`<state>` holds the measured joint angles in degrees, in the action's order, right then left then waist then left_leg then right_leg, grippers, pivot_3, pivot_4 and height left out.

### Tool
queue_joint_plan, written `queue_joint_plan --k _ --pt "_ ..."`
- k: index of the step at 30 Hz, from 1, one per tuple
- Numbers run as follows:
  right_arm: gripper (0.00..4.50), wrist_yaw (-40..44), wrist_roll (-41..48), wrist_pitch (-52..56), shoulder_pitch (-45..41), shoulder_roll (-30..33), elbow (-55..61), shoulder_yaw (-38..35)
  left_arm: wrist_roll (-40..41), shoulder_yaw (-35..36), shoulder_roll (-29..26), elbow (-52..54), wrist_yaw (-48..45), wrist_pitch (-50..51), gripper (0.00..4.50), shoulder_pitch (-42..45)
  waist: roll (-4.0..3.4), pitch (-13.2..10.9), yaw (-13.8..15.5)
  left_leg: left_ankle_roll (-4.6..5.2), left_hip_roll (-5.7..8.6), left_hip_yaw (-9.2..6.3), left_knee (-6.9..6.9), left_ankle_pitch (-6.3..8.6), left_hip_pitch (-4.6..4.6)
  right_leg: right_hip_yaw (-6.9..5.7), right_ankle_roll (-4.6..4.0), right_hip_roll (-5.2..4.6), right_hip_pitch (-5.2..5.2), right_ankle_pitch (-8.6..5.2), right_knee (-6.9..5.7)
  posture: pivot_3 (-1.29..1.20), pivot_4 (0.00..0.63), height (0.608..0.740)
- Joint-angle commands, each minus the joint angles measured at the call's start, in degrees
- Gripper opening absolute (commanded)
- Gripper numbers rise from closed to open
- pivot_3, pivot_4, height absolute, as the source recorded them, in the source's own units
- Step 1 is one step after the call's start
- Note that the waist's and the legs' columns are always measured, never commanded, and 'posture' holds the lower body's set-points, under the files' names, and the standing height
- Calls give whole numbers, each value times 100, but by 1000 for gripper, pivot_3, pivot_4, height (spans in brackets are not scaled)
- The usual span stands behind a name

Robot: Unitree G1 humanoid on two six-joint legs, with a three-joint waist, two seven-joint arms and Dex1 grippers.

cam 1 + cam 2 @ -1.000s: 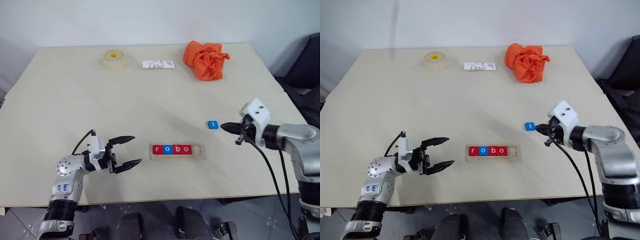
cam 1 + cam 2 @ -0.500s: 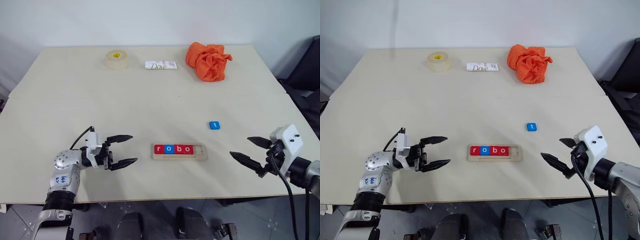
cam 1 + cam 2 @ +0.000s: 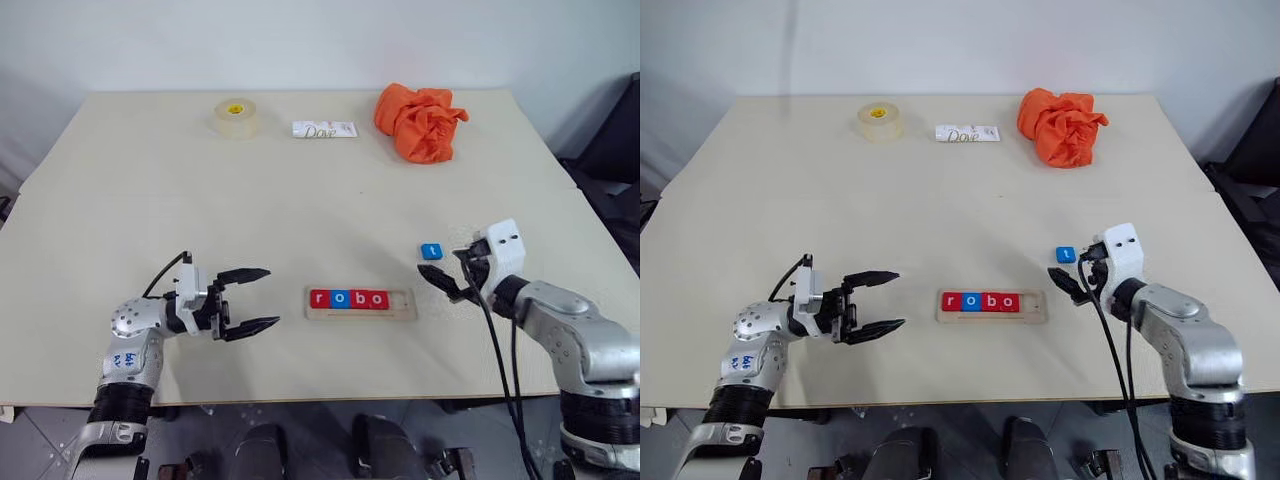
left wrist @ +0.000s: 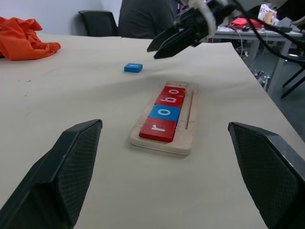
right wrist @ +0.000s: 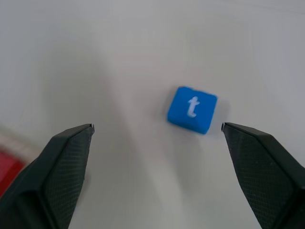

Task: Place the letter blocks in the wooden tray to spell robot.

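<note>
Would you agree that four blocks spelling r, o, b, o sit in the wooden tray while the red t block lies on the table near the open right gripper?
Nearly. The t block is blue, not red, as the right wrist view shows. The rest holds: r, o, b, o sit in the wooden tray, and the t block lies on the table near the open right gripper.

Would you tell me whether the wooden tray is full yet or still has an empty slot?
Not full. The wooden tray holds four letter blocks reading r, o, b, o; its right end is bare. The blue t block lies on the table.
</note>
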<state>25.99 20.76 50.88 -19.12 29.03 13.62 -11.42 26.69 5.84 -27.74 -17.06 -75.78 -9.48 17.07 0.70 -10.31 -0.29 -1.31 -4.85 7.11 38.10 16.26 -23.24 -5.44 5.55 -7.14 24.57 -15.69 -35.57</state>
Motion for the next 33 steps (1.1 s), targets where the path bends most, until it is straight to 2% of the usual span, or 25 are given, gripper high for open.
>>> queue_joint_plan --k 1,11,23,26,32,33 --pt "4484 -307 -267 -500 -338 -234 -637 126 102 77 -32 418 88 -3 4500 -175 0 0 -9 0 0 0 0 0 0 0 1 0 0 0 0 0 150 740" --pt "4484 -617 -473 -925 -628 -624 -1519 257 105 86 -15 661 309 15 4500 -374 -1 0 -16 0 -1 0 -3 0 0 0 0 0 1 0 -2 0 150 740" --pt "4484 -948 -618 -1213 -455 -829 -1371 231 101 24 21 612 301 -6 4500 -338 -1 1 -52 -1 -2 -1 -2 -1 2 0 0 0 0 0 -5 0 150 740" --pt "3588 -998 -616 -1173 -418 -879 -1309 264 98 -7 25 546 247 -2 4500 -263 -1 1 -57 -1 -1 0 -2 -1 2 0 0 0 0 0 -5 0 150 740" --pt "1469 -1134 -641 -1262 -358 -991 -1208 279 75 -43 25 378 138 -2 4500 -91 -1 1 -126 -1 -2 -2 -4 -1 2 0 0 0 0 0 -5 0 150 740" --pt "1456 -1160 -631 -1250 -348 -1015 -1150 265 71 -52 23 345 109 -6 4500 -65 -2 1 -130 0 -2 -2 -4 -1 2 0 0 0 0 0 -5 0 150 740"
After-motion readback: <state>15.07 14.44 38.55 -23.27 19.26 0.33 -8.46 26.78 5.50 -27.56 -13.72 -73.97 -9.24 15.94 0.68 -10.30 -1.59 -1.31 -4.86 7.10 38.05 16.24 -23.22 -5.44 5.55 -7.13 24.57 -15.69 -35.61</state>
